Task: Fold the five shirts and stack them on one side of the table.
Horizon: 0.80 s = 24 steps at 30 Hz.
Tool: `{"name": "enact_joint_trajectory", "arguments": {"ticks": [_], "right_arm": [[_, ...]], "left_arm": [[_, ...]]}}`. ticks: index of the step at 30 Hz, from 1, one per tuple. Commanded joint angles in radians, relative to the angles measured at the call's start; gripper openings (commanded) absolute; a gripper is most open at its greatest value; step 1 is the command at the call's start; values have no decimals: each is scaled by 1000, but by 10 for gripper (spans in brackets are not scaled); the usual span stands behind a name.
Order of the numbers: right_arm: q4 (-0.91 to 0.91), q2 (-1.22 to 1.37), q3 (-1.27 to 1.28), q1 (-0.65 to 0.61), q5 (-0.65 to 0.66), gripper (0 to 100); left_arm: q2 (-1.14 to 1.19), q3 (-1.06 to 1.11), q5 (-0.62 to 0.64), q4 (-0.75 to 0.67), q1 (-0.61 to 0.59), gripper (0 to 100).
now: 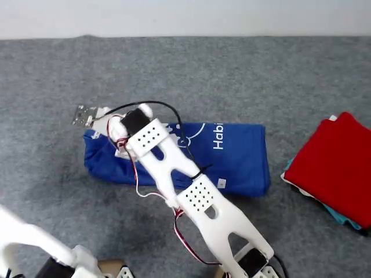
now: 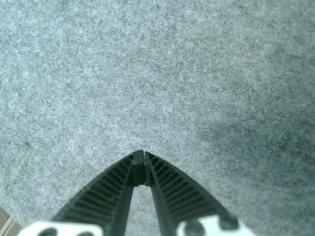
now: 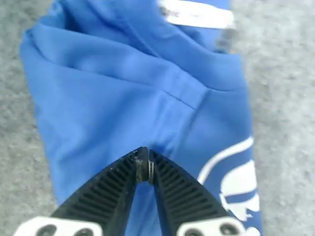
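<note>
Though already folded into a long band mid-table, the blue shirt [image 1: 237, 162] looks one fold short of done. Right gripper [image 3: 144, 164] hangs over its sleeve end, clenched tip to tip, no cloth visibly caught; probably lining up a grasp. The red shirt [image 1: 339, 159] tops the stack, well apart at the table's [image 1: 232, 75] side. Left gripper [image 2: 143, 167] is clenched and empty over bare table, likely parked.

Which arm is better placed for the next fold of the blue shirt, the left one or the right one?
Right. The right gripper hangs directly over the blue shirt, while the left gripper is above bare grey carpet, away from the shirt.
</note>
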Motion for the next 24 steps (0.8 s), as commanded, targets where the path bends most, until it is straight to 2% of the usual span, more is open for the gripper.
{"name": "enact_joint_trajectory", "arguments": {"ticks": [1, 6, 11, 14, 20, 24], "right_arm": [[42, -77, -37, 38, -40, 10], [44, -64, 80, 94, -109, 9], [44, -65, 221, 120, -112, 9], [44, -73, 201, 134, -115, 9], [44, -206, 172, 137, -117, 9], [45, -321, 324, 139, -120, 9]], "left_arm": [[-25, -4, -9, -21, 5, 6], [-25, -4, -9, -15, 3, 6], [-25, -4, -11, -15, 3, 6], [-25, -4, -11, -17, 3, 6], [-25, -4, -11, -18, 3, 6], [-26, -4, -11, -14, 3, 6]]}}
